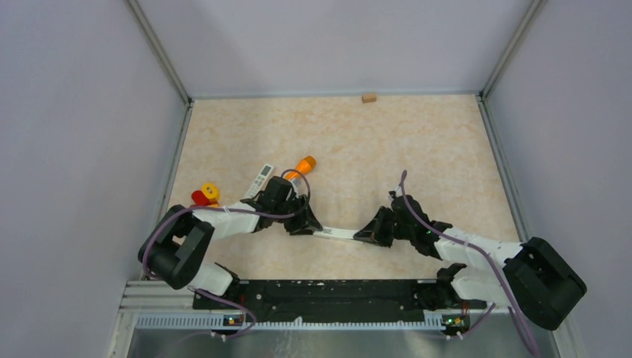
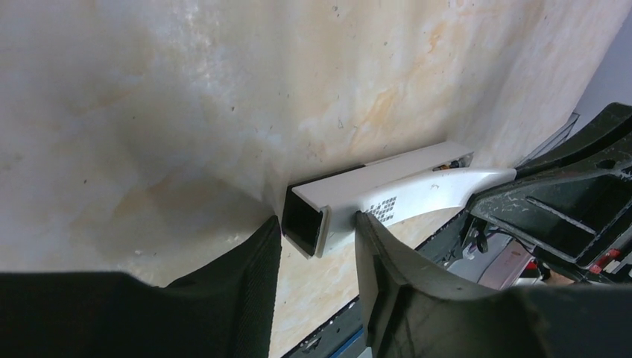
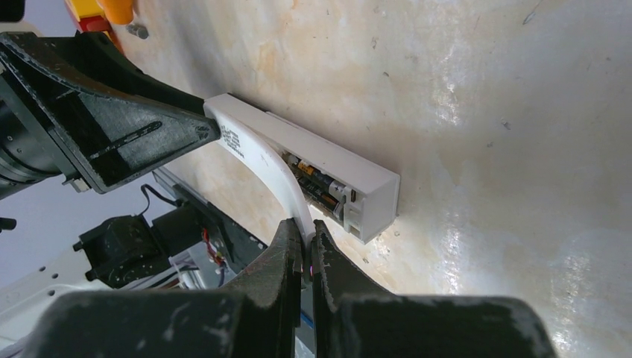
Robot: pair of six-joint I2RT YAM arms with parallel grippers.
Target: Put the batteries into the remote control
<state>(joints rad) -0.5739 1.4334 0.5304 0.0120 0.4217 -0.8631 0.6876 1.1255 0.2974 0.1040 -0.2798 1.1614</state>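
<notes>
**A:** From above, the remote control is being spanned between the two arms near the front of the table. The left gripper is being applied at one end and the right gripper at the other.

**B:** An orange torch and a second remote are being left alone just behind the left arm. No loose batteries are being picked out from up here.

**A:** On the left wrist view, the end of the remote's body is being clamped between the two fingers, one against each side. That gripper is being closed on the remote, not spread.

**B:** And the battery cover is being bowed away from the body along its side. As a judgement, this hold is being used as the anchor, so it is best being held firm and square.

**A:** On the right wrist view, the fingers are being pressed together, and the free end of the cover is being pinched between them. The batteries are being shown seated in the open compartment near the remote's far end. How many are in there cannot be told.

**B:** So loading is being judged done, and closing the cover is being taken as the step in hand. The bow is best being eased flat slowly, with the free end being guided over the compartment and lined up with the body's edges before anything is being pressed home. Too much bend and the thin strip is being risked, either cracked or slipped out of the pinch
</notes>
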